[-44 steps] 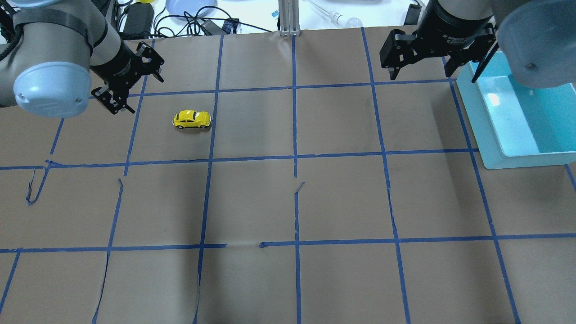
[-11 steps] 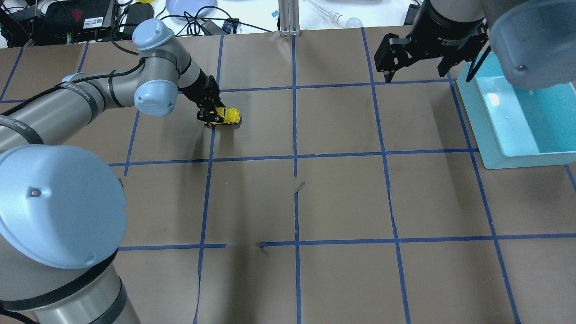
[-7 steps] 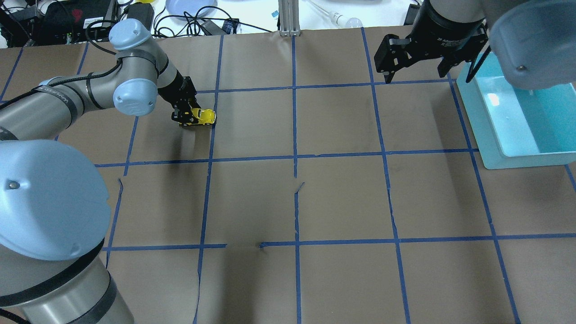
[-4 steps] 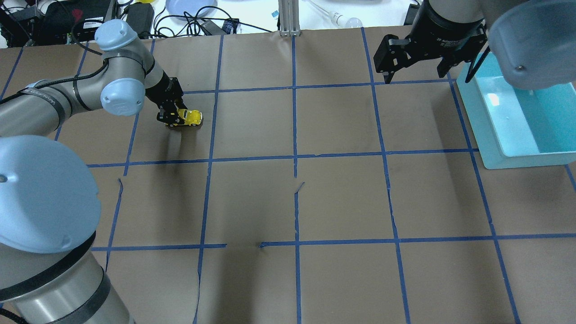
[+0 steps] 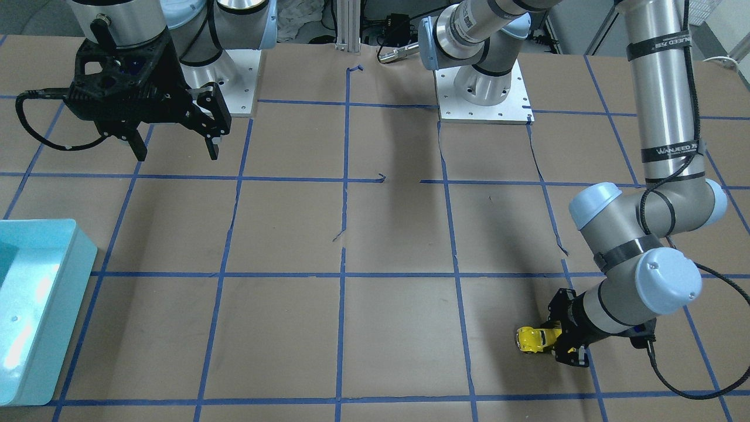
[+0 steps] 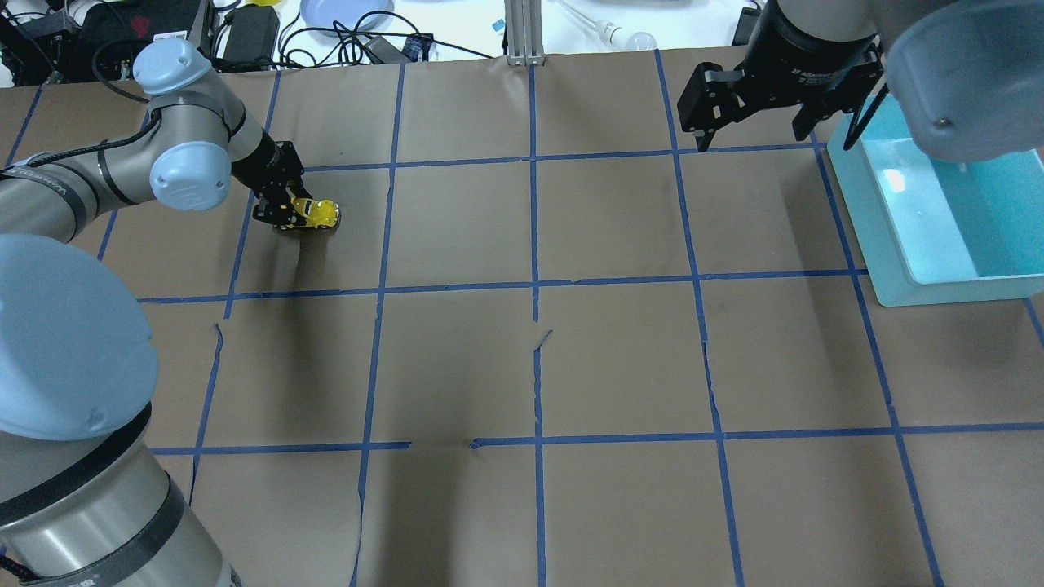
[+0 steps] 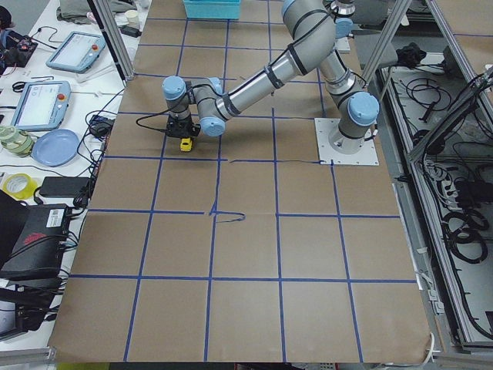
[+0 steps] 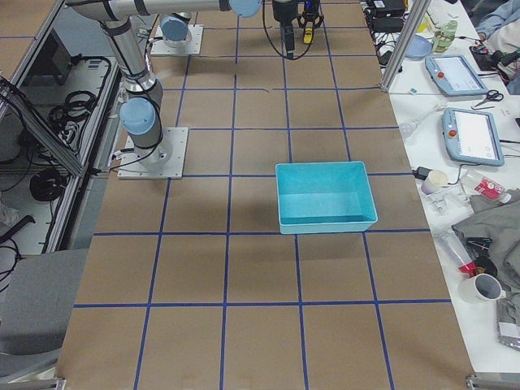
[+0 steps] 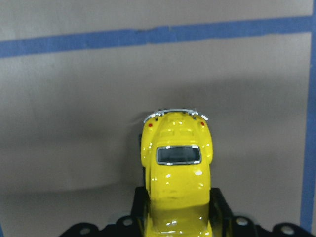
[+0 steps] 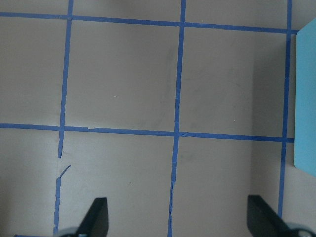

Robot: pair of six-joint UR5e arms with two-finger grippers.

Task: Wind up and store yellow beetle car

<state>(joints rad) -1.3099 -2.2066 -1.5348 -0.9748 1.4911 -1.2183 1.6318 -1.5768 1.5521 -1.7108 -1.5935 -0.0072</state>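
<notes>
The yellow beetle car point(image 6: 316, 214) stands on its wheels on the brown paper table, in the far left part of the overhead view. My left gripper point(image 6: 287, 215) is low, points straight down and is shut on the car's front half. The left wrist view shows the car's rear window and bumper point(image 9: 177, 158) sticking out past the black fingers point(image 9: 219, 210). The car also shows in the front-facing view point(image 5: 529, 339), with the left gripper point(image 5: 559, 343) over its right end. My right gripper point(image 6: 752, 137) hangs open and empty above the far right of the table point(image 5: 177, 155).
A teal bin point(image 6: 897, 273) stands at the table's right edge, just right of the right gripper; it shows empty in the right-side view point(image 8: 325, 221). Blue tape lines grid the table. Cables, a blue plate and boxes lie beyond the far edge.
My left gripper has slid to the left along the table with the car held in it, wheels on the paper. The right arm has stayed still.
</notes>
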